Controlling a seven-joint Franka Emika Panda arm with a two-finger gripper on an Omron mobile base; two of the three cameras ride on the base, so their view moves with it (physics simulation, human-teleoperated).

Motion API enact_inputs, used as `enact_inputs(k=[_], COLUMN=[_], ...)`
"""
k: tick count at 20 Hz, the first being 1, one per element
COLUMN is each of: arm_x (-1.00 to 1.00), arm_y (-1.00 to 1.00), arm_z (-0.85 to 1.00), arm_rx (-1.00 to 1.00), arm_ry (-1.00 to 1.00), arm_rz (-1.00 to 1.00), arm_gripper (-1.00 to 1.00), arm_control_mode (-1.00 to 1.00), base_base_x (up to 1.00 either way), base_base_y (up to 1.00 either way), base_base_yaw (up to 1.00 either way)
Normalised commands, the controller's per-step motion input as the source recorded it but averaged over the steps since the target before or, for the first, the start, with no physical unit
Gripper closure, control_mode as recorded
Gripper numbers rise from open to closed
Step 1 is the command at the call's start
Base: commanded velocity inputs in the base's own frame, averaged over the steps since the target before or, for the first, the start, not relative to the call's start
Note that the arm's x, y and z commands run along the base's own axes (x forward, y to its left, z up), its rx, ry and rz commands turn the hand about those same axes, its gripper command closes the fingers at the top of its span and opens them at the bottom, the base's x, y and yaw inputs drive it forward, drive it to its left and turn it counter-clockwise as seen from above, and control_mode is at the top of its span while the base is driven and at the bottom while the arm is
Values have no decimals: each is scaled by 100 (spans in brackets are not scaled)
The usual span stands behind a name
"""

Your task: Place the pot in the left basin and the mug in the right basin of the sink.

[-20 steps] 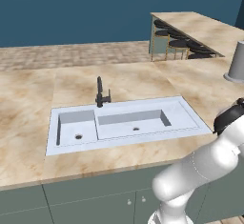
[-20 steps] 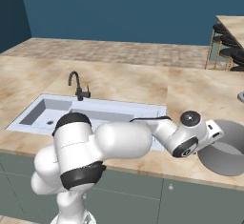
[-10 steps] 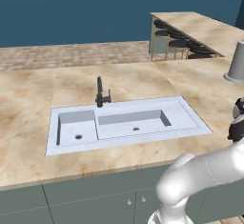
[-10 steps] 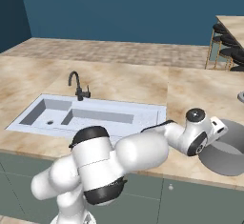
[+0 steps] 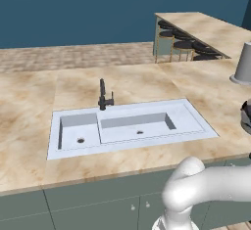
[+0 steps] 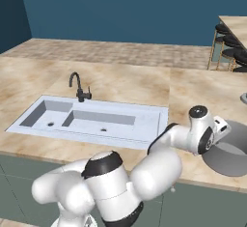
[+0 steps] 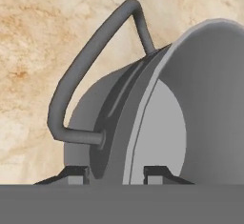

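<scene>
In the hand view the two dark fingers point(image 7: 76, 174) rise at 6 o'clock, one on each side of the pot's point(image 7: 190, 113) rim wall: one tip outside, just under the loop handle point(image 7: 90, 70), the other inside the bowl. They stand wide apart, with a clear gap between the inner one and the wall, so they are not pinching it yet. The handle arches from the rim toward 11 o'clock over bare marble.

In the right base view the hand reaches the near rim of the pot point(image 6: 226, 148), which sits on the beige worktop point(image 6: 125, 83) at 3 o'clock of the sink point(image 6: 91, 120), well apart from it. In the left base view part of the robot's wrist shows at the 3 o'clock edge; the pot is out of view.

The left basin point(image 5: 78, 131) is the small square recess at 9 o'clock of the sink; the right basin point(image 5: 139, 126) is the long one beside it. A black faucet point(image 5: 104, 96) stands at 12 o'clock of the divider. A tall grey cylinder point(image 5: 243, 63) stands on the worktop toward 2 o'clock.
</scene>
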Motion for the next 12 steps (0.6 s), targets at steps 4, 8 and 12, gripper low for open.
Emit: enact_inputs(k=[4, 8, 12], arm_x=[0, -10, -16], arm_y=[0, 15, 40], arm_z=[-9, 3, 48], arm_rx=[0, 2, 0], arm_ry=[0, 0, -5], arm_rz=[2, 2, 2], arm_gripper=[100, 100, 100], arm_control_mode=[-100, -100, -100], base_base_x=[0, 0, 0], base_base_y=[0, 0, 0], base_base_yaw=[0, 0, 0])
